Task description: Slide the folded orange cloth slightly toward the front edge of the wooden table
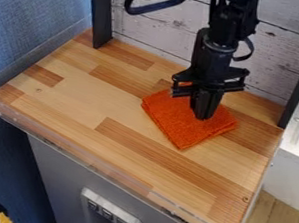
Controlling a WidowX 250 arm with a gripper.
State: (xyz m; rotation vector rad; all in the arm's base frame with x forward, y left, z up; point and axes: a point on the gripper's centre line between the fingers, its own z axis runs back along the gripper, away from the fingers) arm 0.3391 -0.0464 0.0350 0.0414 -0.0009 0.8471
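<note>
Orange cloth (179, 129) is folded right under the gripper (202, 117), whose claw looks pressed together, tips down at the fabric; can't tell if it's pinching any. Both are toward the back of the wooden counter (121, 113), which has a clear lip (61, 143) up front.

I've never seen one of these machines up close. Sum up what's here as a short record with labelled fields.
Robot: black arm, entering from the top edge
Gripper: pointing down at the cloth; grip unclear
Cloth: orange, apparently folded, lying flat
Worktop: striped light and darker wood
Front edge: low clear strip
Behind: whitish plank panel between dark posts
Left: blue wall
</note>
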